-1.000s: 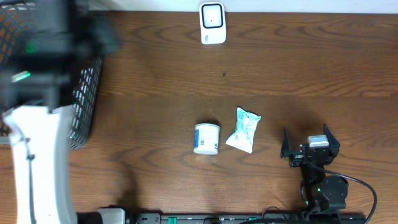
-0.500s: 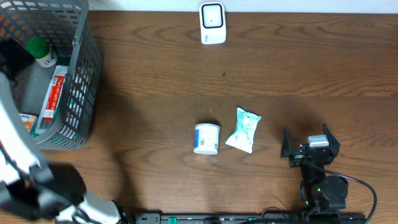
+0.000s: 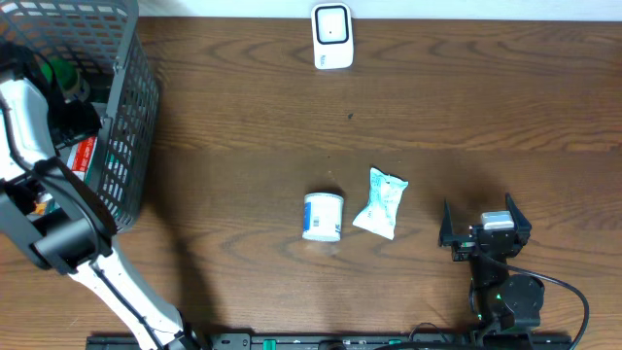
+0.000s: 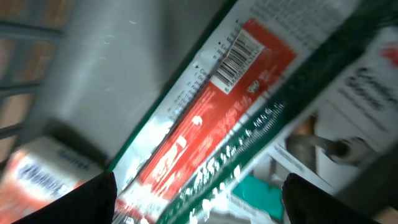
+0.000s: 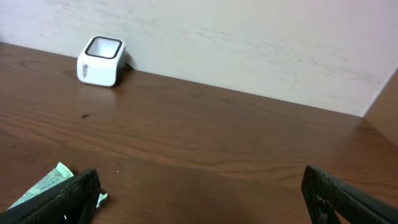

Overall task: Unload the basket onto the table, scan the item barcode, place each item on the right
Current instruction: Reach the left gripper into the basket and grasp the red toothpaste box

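Observation:
In the left wrist view a long red, green and silver pack (image 4: 205,118) lies slantwise in the basket, its barcode (image 4: 236,56) facing up. My left gripper (image 4: 199,186) hangs over it, open, with one dark finger at each lower corner and nothing gripped. From overhead, the left gripper (image 3: 78,124) is inside the grey wire basket (image 3: 136,117), above the red pack (image 3: 86,151). The white scanner (image 3: 332,37) stands at the table's far edge, also visible as the scanner (image 5: 101,60) in the right wrist view. My right gripper (image 3: 479,216) rests open near the front right.
A white tub (image 3: 323,216) and a mint-green packet (image 3: 381,202) lie mid-table, left of the right gripper. The packet (image 5: 46,186) shows beside the right gripper's left finger. The basket also holds a green-capped bottle (image 3: 63,73) and other boxes (image 4: 367,106).
The left arm has swung about fast and its gripper now sits down inside the basket over the red pack. The right arm and the items on the table have not moved.

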Available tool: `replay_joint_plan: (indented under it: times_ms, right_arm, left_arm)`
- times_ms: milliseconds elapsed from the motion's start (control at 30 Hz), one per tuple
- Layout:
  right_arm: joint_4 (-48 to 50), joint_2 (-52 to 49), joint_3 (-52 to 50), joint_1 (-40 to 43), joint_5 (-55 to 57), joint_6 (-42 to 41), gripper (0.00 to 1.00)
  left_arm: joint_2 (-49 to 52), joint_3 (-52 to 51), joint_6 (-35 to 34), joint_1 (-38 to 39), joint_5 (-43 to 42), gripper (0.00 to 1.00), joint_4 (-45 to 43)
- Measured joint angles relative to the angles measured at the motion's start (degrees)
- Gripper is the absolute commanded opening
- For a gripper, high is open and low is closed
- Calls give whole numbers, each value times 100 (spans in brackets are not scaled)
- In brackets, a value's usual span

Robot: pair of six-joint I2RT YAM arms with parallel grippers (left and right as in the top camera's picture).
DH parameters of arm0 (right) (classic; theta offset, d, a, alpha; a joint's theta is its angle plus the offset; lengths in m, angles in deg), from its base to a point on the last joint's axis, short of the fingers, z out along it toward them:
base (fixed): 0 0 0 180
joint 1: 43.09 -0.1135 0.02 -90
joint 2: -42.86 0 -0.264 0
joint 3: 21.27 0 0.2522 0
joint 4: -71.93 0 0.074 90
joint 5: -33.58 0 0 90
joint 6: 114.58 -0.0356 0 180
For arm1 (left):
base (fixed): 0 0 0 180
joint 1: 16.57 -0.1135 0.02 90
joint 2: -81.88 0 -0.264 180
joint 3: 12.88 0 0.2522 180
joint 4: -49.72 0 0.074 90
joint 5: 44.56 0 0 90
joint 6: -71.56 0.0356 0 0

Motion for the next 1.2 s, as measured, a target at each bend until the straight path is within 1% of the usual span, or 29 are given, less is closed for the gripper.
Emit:
replay_joint_plan:
  times_ms: [67, 100, 133, 167, 200, 233, 500, 533, 567, 600, 767, 933, 967, 1000, 1033, 1100, 1133, 1200]
  right_arm:
    - [-2, 0, 0, 0, 0, 2, 99]
    - [0, 0, 0, 0, 0, 0, 99]
    - [0, 0, 0, 0, 0, 0, 99]
    - [0, 0, 0, 0, 0, 0, 99]
    - [0, 0, 0, 0, 0, 2, 99]
    - [0, 0, 0, 0, 0, 0, 99]
    - [0, 0, 0, 0, 0, 2, 99]
    - [0, 0, 0, 0, 0, 2, 99]
    - [0, 0, 0, 0, 0, 2, 99]
    - [-2, 0, 0, 0, 0, 2, 99]
    - [-2, 0, 0, 0, 0, 2, 99]
    - [0, 0, 0, 0, 0, 2, 99]
    - [-2, 0, 0, 0, 0, 0, 99]
    - [0, 0, 0, 0, 0, 2, 99]
    - [0, 0, 0, 0, 0, 2, 99]
    - [0, 0, 0, 0, 0, 2, 99]
    - [0, 0, 0, 0, 0, 2, 99]
    - [0, 0, 0, 0, 0, 0, 99]
  left_arm:
    - [168, 0, 83, 0, 0, 74, -33]
    - [232, 0, 105, 0, -2, 70, -39]
    - [282, 0, 111, 0, -2, 63, -44]
    - [330, 0, 140, -2, -2, 54, -44]
    - [363, 0, 168, -2, -4, 47, -44]
    - [382, 0, 175, -2, 0, 43, -46]
    - [400, 0, 208, -7, -2, 43, -44]
    - [400, 0, 208, -7, -2, 51, -44]
    - [400, 0, 210, -7, -2, 63, -44]
    - [400, 0, 247, -7, 0, 70, -42]
    - [400, 0, 219, -7, 22, 69, -48]
    - [402, 0, 192, -7, 26, 61, -46]
    - [404, 0, 195, -7, 28, 57, -46]
    - [409, 0, 197, -7, 26, 47, -48]
    - [422, 0, 155, -7, 35, 28, -50]
    - [439, -35, 173, -7, 46, 11, -81]
    - [442, -61, 186, -7, 66, 8, -92]
    - [442, -76, 188, -7, 127, 7, -98]
